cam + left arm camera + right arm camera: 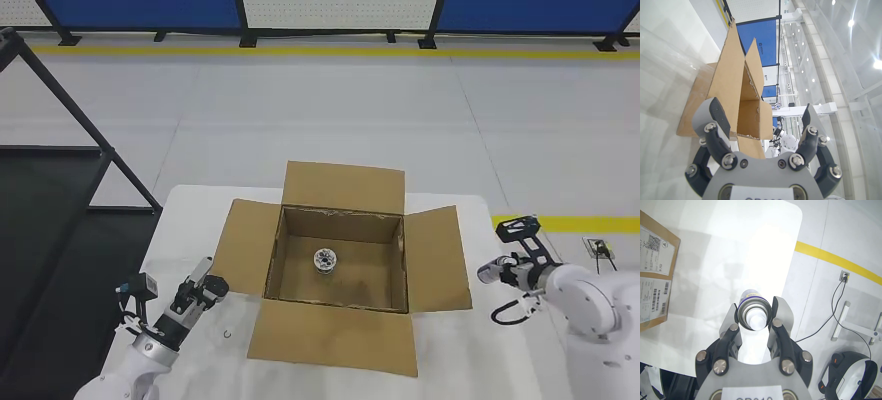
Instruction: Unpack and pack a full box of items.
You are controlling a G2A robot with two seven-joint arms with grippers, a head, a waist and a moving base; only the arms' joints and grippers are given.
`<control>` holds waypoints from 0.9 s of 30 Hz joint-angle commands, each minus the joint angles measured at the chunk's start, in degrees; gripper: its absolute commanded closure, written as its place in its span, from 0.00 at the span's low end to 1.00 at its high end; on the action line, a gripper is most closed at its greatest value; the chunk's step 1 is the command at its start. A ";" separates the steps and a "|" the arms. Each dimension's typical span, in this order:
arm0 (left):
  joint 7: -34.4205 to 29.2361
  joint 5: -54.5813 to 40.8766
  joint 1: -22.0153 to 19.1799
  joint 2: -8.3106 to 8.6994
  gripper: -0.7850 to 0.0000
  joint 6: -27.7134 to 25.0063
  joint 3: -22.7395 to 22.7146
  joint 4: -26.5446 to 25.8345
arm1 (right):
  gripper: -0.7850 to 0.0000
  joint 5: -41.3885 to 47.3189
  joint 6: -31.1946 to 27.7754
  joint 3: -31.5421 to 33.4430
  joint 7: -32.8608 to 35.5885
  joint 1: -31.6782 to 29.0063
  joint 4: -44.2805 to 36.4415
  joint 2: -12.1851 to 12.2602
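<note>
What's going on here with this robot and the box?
A two-armed robot is working at an open box on a table. Its right gripper has its fingers shut on a can, held beside the box on the robot's right. The left gripper sits open and empty on the other side. One small round item lies in the box.

The left arm (150, 350) reaches forward and inward, its left gripper (762, 106) spread wide with nothing between the fingers. The right arm (585, 300) is held out to the right, its right gripper (754, 313) pointing inward toward the box, clamped around a can (753, 308).
</note>
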 commanded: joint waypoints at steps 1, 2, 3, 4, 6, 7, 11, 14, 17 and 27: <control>0.00 0.00 0.00 0.00 0.00 0.00 0.00 0.00 | 1.00 -0.18 -0.02 -0.36 -0.79 0.10 1.43 0.14; 0.00 0.00 0.00 0.00 0.00 0.00 0.00 0.00 | 1.00 -0.18 -0.01 -0.56 -1.36 0.22 2.14 0.22; 0.00 0.00 0.00 0.00 0.00 0.00 0.00 0.00 | 1.00 0.13 -0.07 -0.82 -1.84 0.30 3.03 0.31; 0.00 0.00 0.00 0.00 0.00 0.00 0.00 0.00 | 1.00 0.28 -0.17 -0.91 -2.04 0.37 3.34 0.37; 0.00 0.00 0.00 0.00 0.00 0.00 0.00 0.00 | 1.00 0.93 -0.82 -1.41 -2.56 0.45 4.35 0.56; 0.00 0.00 0.00 0.00 0.00 0.00 0.00 0.00 | 1.00 1.01 -0.99 -1.56 -2.68 0.45 4.65 0.61; 0.00 0.00 0.00 0.00 0.00 0.00 0.00 0.00 | 1.00 0.78 -1.49 -2.90 -3.91 0.65 6.55 0.93; 0.00 0.00 0.00 0.00 0.00 0.00 0.00 0.00 | 1.00 0.50 -1.11 -3.48 -4.47 0.84 7.23 1.12; 0.00 0.00 0.00 0.00 0.00 0.00 0.00 0.00 | 1.00 -0.86 -0.17 -4.08 -4.15 0.92 7.36 1.41; 0.00 0.00 0.00 0.00 0.00 0.00 0.00 0.00 | 1.00 -2.95 2.46 -5.84 -5.01 0.36 7.26 2.01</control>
